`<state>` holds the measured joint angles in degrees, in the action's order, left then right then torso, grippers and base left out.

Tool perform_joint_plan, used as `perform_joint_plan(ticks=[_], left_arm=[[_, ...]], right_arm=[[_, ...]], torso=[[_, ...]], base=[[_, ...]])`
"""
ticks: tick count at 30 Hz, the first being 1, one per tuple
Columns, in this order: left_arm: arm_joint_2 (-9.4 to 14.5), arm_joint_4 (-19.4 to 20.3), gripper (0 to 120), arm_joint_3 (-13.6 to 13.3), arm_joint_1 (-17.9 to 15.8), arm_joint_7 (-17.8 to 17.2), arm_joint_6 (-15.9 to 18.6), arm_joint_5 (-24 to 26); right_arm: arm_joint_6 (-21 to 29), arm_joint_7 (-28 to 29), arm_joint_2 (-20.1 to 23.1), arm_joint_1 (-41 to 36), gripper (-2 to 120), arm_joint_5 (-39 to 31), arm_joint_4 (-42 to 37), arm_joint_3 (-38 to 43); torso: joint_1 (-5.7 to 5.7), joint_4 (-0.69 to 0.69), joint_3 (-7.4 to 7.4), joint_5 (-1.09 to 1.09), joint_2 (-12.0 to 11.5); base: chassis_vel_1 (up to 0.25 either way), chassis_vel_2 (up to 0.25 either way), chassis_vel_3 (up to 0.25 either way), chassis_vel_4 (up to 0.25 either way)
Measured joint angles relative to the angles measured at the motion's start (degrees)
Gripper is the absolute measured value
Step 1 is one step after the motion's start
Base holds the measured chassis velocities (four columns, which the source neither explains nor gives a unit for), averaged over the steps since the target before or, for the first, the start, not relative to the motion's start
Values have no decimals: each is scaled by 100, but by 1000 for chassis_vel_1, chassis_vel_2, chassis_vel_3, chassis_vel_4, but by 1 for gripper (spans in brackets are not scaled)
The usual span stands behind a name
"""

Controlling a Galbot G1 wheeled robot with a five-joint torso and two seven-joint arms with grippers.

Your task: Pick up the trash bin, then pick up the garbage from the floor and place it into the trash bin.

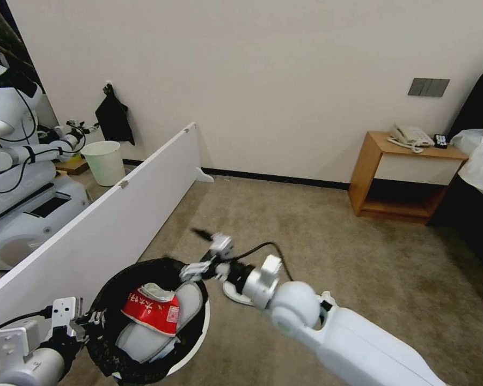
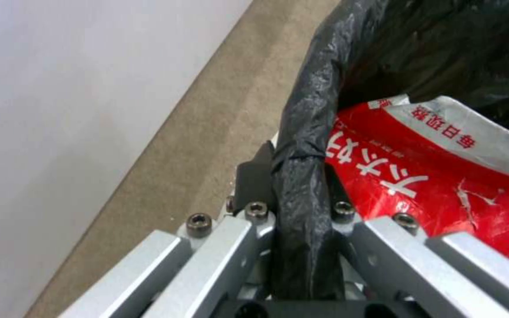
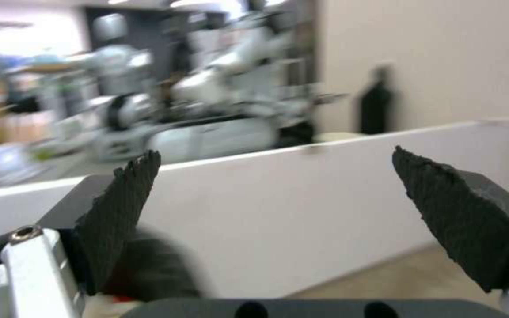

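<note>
With the left gripper (image 2: 298, 185) clamped on the black-lined trash bin's rim (image 2: 307, 132), a red-white packet (image 1: 151, 311) and slipper (image 1: 139, 338) are inside, while the right gripper (image 3: 272, 194), wide open and empty, hovers over a white slipper (image 1: 235, 294) left on the carpet.

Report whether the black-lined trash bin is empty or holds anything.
Not empty. The round white plastic trash bin with black bag liner holds a red-and-white packet lying on a white slipper; the left tool grips its rim.

Packet (image 1: 151, 312) in trash bin (image 1: 108, 300); nightstand (image 1: 405, 174) far right.
</note>
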<state>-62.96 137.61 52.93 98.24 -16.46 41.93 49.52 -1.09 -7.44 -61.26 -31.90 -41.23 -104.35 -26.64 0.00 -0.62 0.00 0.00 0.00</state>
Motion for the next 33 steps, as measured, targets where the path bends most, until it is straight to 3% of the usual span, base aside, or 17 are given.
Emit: perform_joint_plan(ticks=[7,10,11,12,14,15,18,20,21,24,28,30,33], left_arm=[[-47,26,3,31,-16,-9,10,-18],[-180,44,3,135,89,-7,11,-64],[-180,44,3,135,89,-7,11,-64],[-256,82,3,186,134,-3,11,-84],[-319,107,3,214,121,-5,10,-117],[-353,114,3,219,105,-9,9,-141],[-382,107,3,219,127,-1,2,-178],[-420,13,3,243,144,52,-36,-283],[-420,13,3,243,144,52,-36,-283],[-517,-9,3,218,169,72,-63,-322],[-574,-54,3,192,170,115,-95,-435],[-591,-110,3,217,149,146,-124,-460],[-571,-146,3,228,148,172,-138,-468]], right_arm=[[-35,425,119,-333,100,-48,-66,655],[-522,976,365,-953,100,-360,-67,1504],[-522,976,365,-953,100,-360,-67,1504],[-561,1125,445,-1193,100,-314,-63,1745],[-558,1269,512,-1539,100,-181,-101,2040],[-519,1413,538,-1972,100,2,-164,2446],[-477,1543,499,-2778,100,342,-275,3279],[-530,1543,68,-4053,100,1005,-389,4538],[-530,1543,68,-4053,100,1005,-389,4538],[-628,1364,-816,-5112,100,1995,-440,5505],[-761,1198,-1289,-5651,100,2686,-487,5924],[-983,1070,-1770,-6309,100,3384,-552,6387],[-1154,986,-2017,-6623,100,3676,-611,6698]], torso=[[0,0,0,1,0],[0,-4,0,1,0],[0,-4,0,1,0],[-1,5,0,1,0],[0,4,0,0,1],[0,-4,0,2,1],[0,-5,0,0,1],[0,-1,-1,0,1],[0,-1,-1,0,1],[-1,-1,-1,2,1],[-1,1,-1,-2,1],[-1,-2,-1,-2,2],[-1,-1,-1,0,1]], base=[[0,0,0,0],[0,0,0,0],[0,0,0,0],[0,0,0,0],[0,0,0,0],[0,0,0,0],[0,0,0,0],[0,0,0,0],[0,0,0,0],[0,0,0,0],[0,0,0,0],[0,0,0,0],[0,0,0,0]])
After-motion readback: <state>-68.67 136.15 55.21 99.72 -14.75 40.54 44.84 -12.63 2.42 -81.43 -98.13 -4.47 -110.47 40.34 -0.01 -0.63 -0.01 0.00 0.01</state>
